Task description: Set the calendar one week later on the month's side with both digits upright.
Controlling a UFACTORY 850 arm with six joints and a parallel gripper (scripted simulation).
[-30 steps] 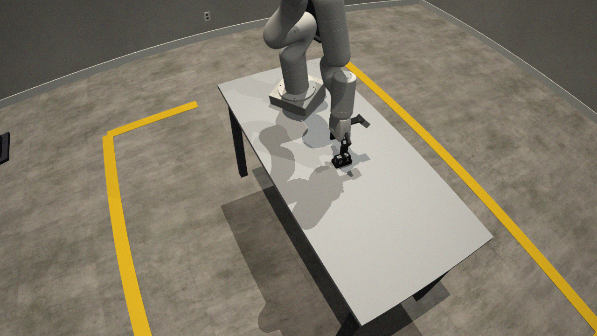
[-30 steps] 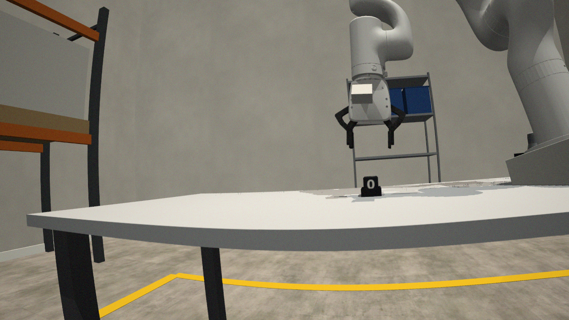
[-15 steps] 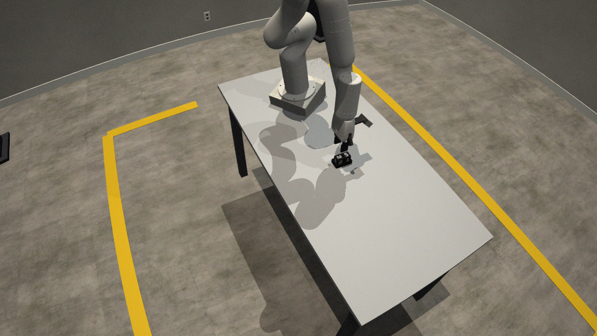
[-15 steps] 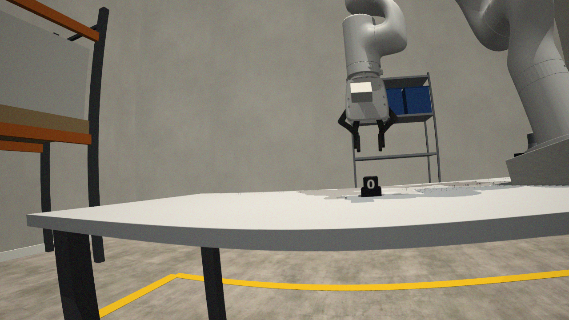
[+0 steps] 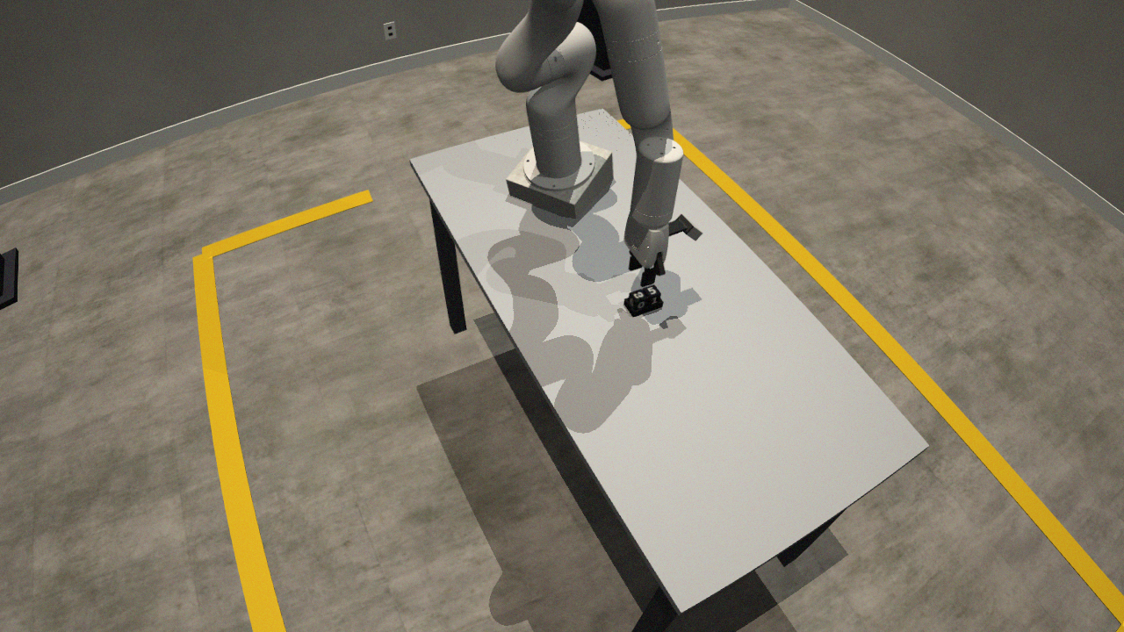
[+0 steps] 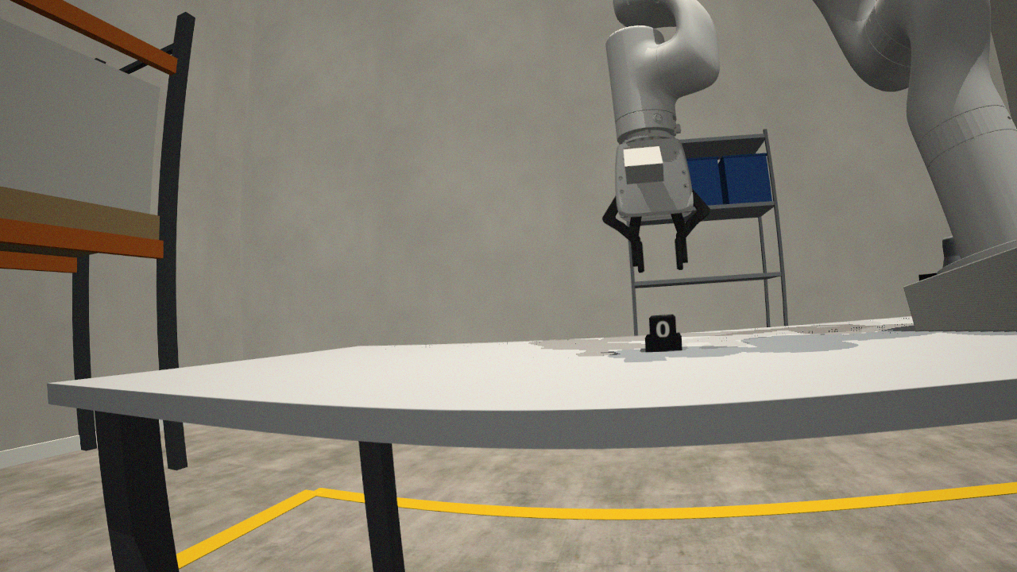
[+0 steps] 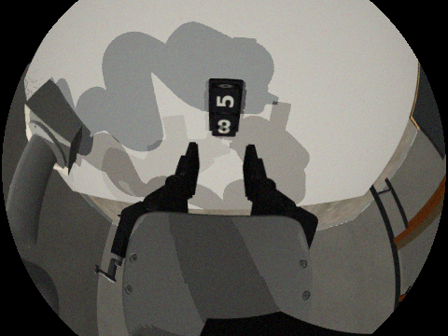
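Observation:
Two black cubes with white digits sit side by side in a small black tray. One cube has a 5 on top, turned sideways in the wrist view; its end face shows a 0 in the exterior view. The other cube has an 8 on top. On the long side facing the top camera, a 0 shows at left; the right digit is too small to read surely. My gripper is partly open and empty, above the tray and clear of the cubes.
The tray stands on the white table, in the arm's shadow. The robot's base block is at the table's far end in the top view. Shelving stands behind, off the table.

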